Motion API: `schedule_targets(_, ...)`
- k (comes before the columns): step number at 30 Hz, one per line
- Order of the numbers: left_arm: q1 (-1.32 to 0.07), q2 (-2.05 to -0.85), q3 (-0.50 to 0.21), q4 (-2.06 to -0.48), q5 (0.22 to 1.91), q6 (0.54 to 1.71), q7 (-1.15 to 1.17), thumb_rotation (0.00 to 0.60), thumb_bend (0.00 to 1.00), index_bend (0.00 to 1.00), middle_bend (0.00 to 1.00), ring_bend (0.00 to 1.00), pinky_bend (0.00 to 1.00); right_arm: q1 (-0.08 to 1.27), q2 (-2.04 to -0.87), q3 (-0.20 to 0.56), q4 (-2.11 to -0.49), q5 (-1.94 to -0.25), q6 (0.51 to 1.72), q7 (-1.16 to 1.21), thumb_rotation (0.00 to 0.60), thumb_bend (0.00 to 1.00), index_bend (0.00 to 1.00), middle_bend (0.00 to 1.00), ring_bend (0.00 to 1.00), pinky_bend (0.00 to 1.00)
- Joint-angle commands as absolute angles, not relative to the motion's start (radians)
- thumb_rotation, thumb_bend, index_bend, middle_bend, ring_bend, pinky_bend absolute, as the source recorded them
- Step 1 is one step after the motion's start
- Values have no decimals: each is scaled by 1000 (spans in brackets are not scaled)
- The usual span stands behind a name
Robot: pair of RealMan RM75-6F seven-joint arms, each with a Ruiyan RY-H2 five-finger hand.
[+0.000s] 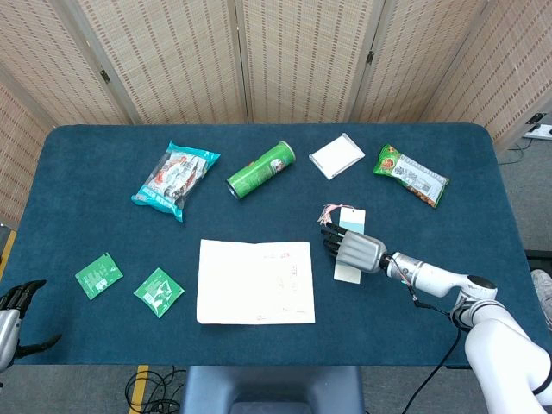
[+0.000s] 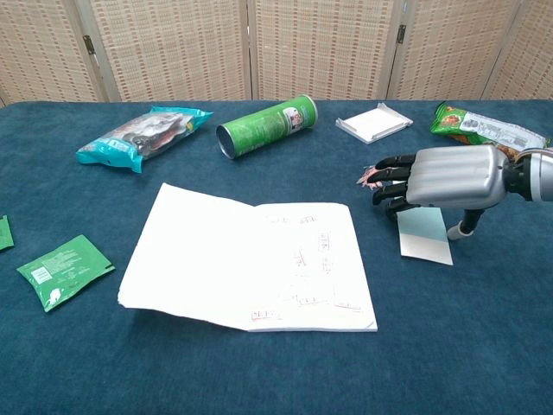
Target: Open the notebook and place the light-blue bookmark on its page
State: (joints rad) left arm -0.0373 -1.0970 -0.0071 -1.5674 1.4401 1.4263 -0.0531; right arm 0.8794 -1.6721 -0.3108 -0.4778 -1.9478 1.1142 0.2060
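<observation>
While the notebook (image 2: 251,259) lies open and flat on the blue table (image 1: 103,181), the right hand (image 2: 445,177) is down on the table at the light-blue bookmark (image 2: 425,235), dark fingers (image 2: 390,179) loosely spread and holding nothing. Bookmark sits just right of the notebook, on the cloth, pink tassel (image 1: 328,210) at its far end. Left hand (image 1: 13,315) at the near left table edge; whether its fingers are apart or curled, cannot tell.

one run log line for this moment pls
notebook: open on table | light-blue bookmark: on table right of notebook, not on page | right hand: down at bookmark | left hand: at table's left edge
</observation>
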Motion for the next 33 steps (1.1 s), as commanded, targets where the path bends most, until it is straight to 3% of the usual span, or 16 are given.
schedule_targets(1,-37,-1096,-7,-1568,1440,1426,-53,600,154,158,175,152,229,880,-1675,-311,-475,-1947,1117,208,600,167,347,176,0,34)
schedule_targets(8,-36,-1095,-7,-1568,1440,1428,-55,600,154,158,175,152,229,875,-1680,-311,-467,-1945,1130,214,600,262,412,189,0,34)
schedule_targets(20,-39,-1088,-9,-1580,1443,1428,-47,600,154,158,175,152,229,886,-1639,-268,-532,-1933,1244,167,600,263,414,190,0,33)
schedule_targets(33,-34,-1079,-7,-1591,1446,1436,-49,600,154,156,169,152,229,961,-1624,-202,-764,-1948,1281,52,600,258,414,190,0,29)
